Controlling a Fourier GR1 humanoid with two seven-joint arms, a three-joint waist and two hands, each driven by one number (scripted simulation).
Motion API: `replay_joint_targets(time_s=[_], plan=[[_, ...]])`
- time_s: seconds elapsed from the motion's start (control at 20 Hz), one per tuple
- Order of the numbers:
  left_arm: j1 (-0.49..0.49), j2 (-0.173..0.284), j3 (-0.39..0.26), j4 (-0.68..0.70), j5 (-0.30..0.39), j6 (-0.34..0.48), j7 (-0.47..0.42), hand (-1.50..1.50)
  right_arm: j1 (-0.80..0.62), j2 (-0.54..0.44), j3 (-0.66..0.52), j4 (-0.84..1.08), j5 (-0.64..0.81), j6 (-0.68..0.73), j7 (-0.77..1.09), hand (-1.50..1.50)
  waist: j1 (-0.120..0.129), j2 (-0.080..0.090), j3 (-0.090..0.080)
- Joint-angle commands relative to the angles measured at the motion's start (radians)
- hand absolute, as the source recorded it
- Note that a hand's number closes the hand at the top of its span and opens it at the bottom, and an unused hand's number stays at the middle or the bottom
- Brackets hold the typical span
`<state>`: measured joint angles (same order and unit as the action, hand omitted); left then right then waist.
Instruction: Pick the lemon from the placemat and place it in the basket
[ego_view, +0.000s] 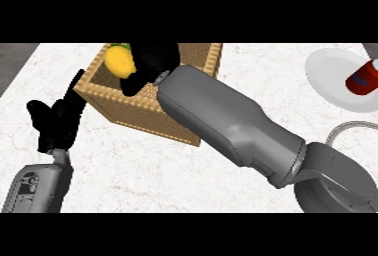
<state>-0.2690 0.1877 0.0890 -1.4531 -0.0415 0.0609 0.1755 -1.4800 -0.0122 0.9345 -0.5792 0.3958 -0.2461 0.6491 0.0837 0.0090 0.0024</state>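
Note:
The yellow lemon (119, 62) is over the open top of the woven basket (140, 114) at the upper left. My right hand (151, 62) is shut on it, fingers curled round its right side, with the grey forearm reaching in from the lower right across the basket's near corner. My left hand (55, 122) rests open at the left, fingers up, just beside the basket's left wall. The placemat partly shows in the head view.
A white plate (331, 82) lies at the upper right with a red can (363, 77) on it. The placemat's grey curved edge (347, 129) shows below the plate. The marble counter spreads in front of the basket.

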Motion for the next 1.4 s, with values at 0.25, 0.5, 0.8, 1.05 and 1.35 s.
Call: replay_joint_targets(time_s=[0.25,0.5,0.8,1.05,1.35], plan=[[-0.024,0.017,0.016,0.030,0.009,-0.018,-0.002,0.00,0.008,0.011,0.052,0.082,-0.017,-0.025,-0.051,1.50,-0.005,0.011,-0.005],[-0.020,-0.004,-0.004,0.031,-0.008,-0.006,-0.016,0.00,0.058,0.011,0.125,0.068,-0.007,-0.022,-0.007,1.50,0.004,0.012,-0.005],[-0.007,-0.003,0.000,0.032,-0.002,-0.018,-0.035,0.00,0.055,0.011,0.129,0.101,-0.021,-0.033,-0.030,1.50,0.010,0.015,-0.005],[-0.035,-0.004,0.009,0.030,0.002,-0.009,-0.024,0.00,0.046,0.011,0.124,0.119,-0.058,0.037,-0.044,1.50,0.018,0.019,-0.006],[-0.021,-0.009,0.008,0.023,-0.016,0.013,-0.010,0.00,0.054,0.011,0.104,0.171,-0.088,0.066,-0.108,1.50,0.002,0.016,-0.005]])
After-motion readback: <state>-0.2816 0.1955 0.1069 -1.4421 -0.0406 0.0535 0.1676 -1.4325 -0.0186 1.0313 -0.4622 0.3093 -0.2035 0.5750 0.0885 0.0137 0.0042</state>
